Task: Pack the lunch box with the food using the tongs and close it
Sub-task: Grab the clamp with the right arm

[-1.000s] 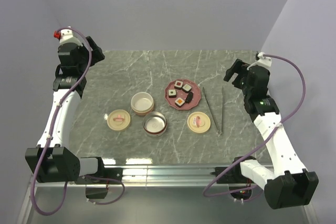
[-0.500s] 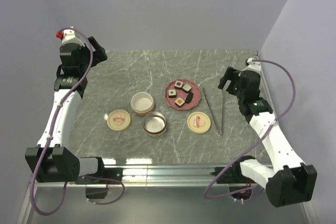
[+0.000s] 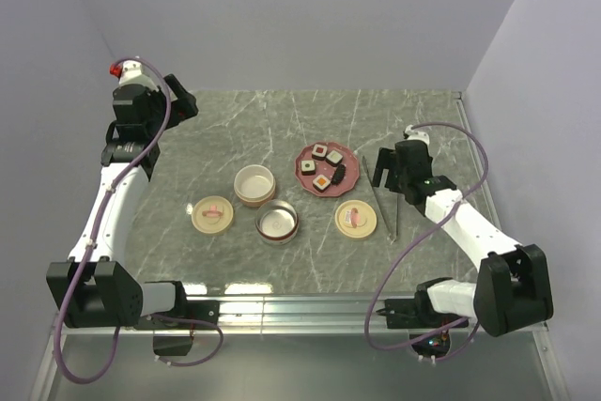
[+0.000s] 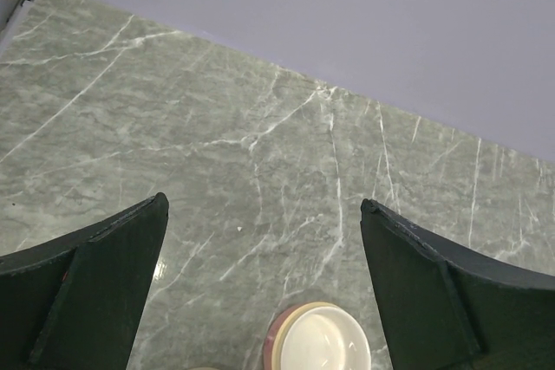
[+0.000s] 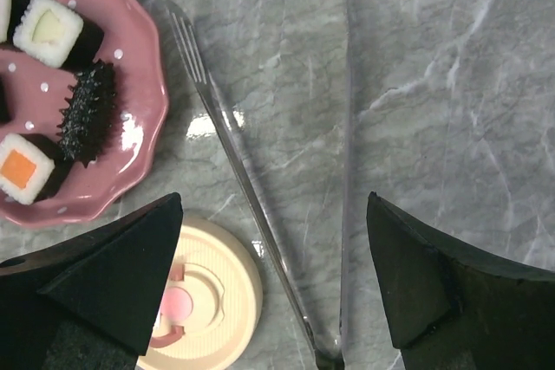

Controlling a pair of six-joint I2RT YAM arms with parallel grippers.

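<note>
Your left claw [image 4: 264, 214] hung wide open and empty over the far left of the table [image 3: 235, 129], well apart from the round tins [image 3: 254, 183] near the middle. The five food pieces [image 5: 52, 30] lay on the pink plate [image 5: 143, 106]. Just right of it the tongs [image 5: 234, 149] lay flat, with your right claw [image 5: 274, 198] spread wide above them, holding nothing.

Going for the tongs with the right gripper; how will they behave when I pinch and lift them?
The tongs look like thin, glossy metal, so probably light but slippery. Their two arms splay in a V from one joined end, so a squeeze likely springs them together first. They lie flat on the table, so a grip may skid off.
</note>
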